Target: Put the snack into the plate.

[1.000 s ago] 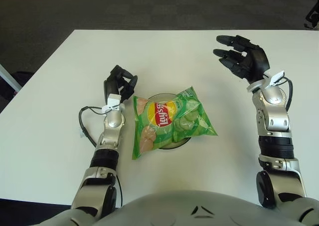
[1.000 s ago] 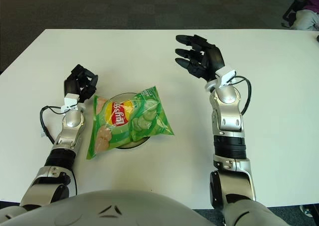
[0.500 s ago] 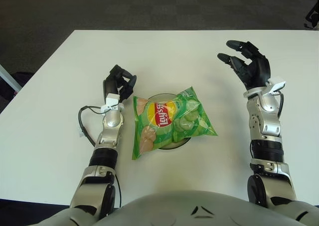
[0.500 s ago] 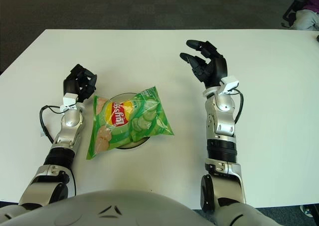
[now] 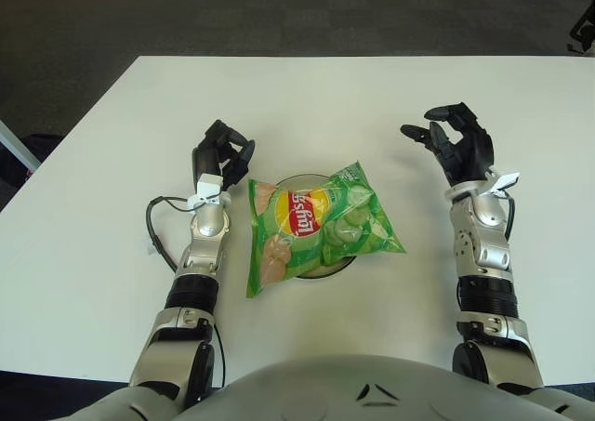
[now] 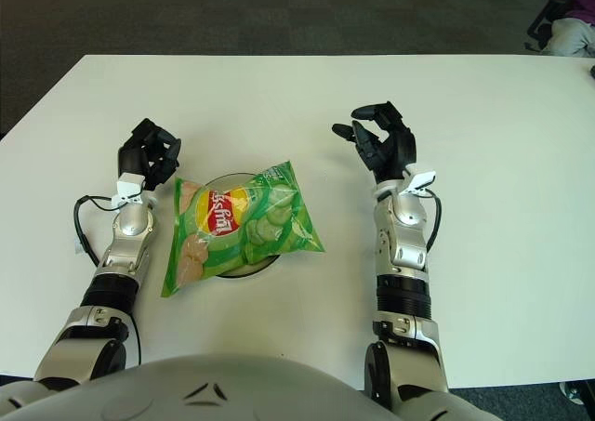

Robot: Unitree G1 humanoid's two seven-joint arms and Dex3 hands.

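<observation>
A green Lay's snack bag [image 5: 316,228] lies flat on top of a plate [image 5: 299,179], covering most of it; only the plate's far and near rims show. My left hand [image 5: 222,153] rests just left of the bag with its fingers curled, holding nothing. My right hand [image 5: 454,144] is raised to the right of the bag, clear of it, fingers spread and slightly bent, empty.
Everything sits on a white table [image 5: 112,133] over dark carpet. A black cable [image 5: 154,230] loops beside my left forearm. A chair base [image 5: 582,26] stands past the table's far right corner.
My right hand has drawn back toward me and lowered, and its fingers have bent a little. The bag, the plate and my left hand have not moved.
</observation>
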